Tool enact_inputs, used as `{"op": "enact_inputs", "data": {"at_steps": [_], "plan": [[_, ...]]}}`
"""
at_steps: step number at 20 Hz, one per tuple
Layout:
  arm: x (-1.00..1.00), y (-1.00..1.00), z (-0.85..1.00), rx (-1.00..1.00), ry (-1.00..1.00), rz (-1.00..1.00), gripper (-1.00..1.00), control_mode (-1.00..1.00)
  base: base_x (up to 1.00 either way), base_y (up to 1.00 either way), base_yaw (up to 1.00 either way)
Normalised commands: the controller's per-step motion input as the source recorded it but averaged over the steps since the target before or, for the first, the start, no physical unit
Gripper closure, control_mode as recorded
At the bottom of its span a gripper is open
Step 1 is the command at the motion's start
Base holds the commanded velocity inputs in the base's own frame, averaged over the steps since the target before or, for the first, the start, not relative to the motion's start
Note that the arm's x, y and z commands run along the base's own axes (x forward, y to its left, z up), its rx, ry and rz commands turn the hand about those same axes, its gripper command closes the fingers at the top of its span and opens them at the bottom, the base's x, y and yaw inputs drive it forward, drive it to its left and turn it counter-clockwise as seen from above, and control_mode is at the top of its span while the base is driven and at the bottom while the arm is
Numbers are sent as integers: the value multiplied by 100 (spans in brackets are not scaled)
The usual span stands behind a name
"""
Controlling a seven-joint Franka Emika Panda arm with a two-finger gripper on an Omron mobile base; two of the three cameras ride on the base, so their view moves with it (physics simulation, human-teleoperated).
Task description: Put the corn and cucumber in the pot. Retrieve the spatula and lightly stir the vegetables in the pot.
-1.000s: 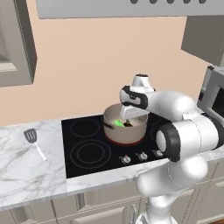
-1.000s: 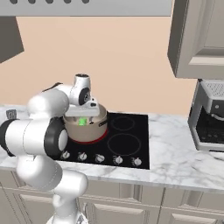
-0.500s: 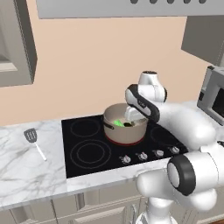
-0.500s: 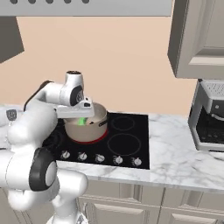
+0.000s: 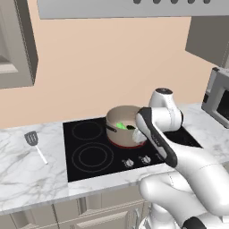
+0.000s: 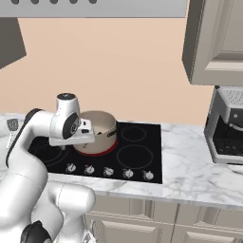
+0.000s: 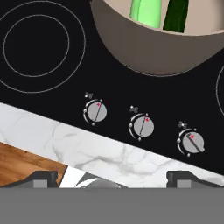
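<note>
You are seeing the claw point(image 7: 112, 178) standing released, gripping nothing, over the stove knobs point(image 7: 141, 126). The cucumber point(image 5: 120, 126) is lying inside the pot point(image 5: 117, 117); the spatula point(image 5: 35, 144) is sitting far left on the counter point(image 5: 27, 176).

No text, label or number is legible.

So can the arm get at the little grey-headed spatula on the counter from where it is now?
Probably yes: the grey slotted spatula with its white handle lies alone on the marble counter, nothing around it, though the open pincer must swing across the black cooktop.
</note>
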Motion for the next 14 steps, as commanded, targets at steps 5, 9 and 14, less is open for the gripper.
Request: {"op": "enact_inputs", "data": {"at_steps": [5, 9, 14], "plan": [[0, 0, 0, 0, 0, 0, -100, -100, 0, 0, 0], [0, 0, 0, 0, 0, 0, -100, 100, -32, 44, 1], [0, 0, 0, 0, 0, 0, -100, 100, -61, 100, 2]]}}
